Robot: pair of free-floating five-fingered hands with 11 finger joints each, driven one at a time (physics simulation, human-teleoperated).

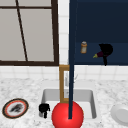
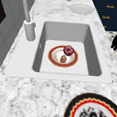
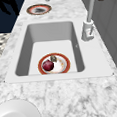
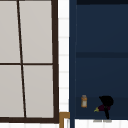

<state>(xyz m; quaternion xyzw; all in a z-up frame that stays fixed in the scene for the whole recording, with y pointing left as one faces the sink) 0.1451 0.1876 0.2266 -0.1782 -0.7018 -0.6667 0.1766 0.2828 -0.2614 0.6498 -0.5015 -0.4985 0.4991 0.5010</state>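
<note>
Left hand (image 1: 44,109), fingers curled on nothing, hangs at the sink's (image 1: 91,98) near-left rim. Farther back, right hand (image 1: 106,51) grips an eggplant (image 1: 99,54) in the open cabinet, its green stem jutting left of the fingers toward a small jar (image 1: 83,47). The eggplant looks light, firm and smooth-skinned, best held about its middle.

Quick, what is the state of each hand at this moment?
Left hand: at the sink's left edge, holding nothing; fingers cannot be told.
Right hand: up in the blue cabinet, closed on an eggplant.

speckled marble counter (image 3: 72,98), smooth matt sink (image 3: 81,70).
</note>
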